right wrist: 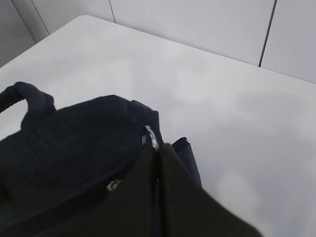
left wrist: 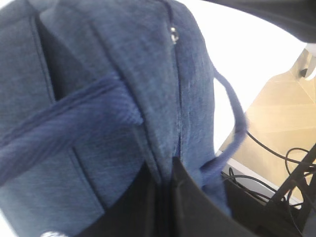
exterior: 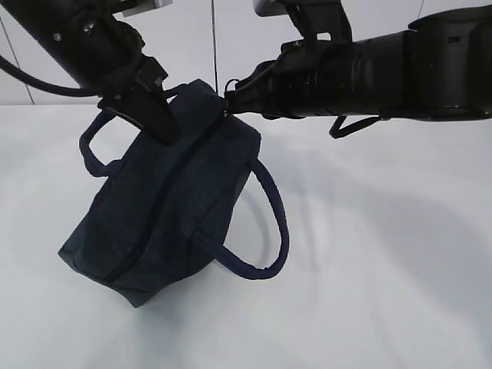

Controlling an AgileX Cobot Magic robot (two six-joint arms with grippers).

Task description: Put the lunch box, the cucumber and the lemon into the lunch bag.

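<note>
On the white table [exterior: 369, 254] stands one dark navy lunch bag [exterior: 169, 215], tilted, its zipper line drawn closed along the top so nothing of its inside shows, with two loop handles, one at its left side and one at its right. At the left, the left pincer [exterior: 165, 131] is clenched on the fabric of the bag's top beside the zipper seam. At the right, the right pincer [exterior: 231, 104] is clenched at the bag's far upper corner, where the silver ring pull [right wrist: 151, 137] sits touching its tips.
</note>
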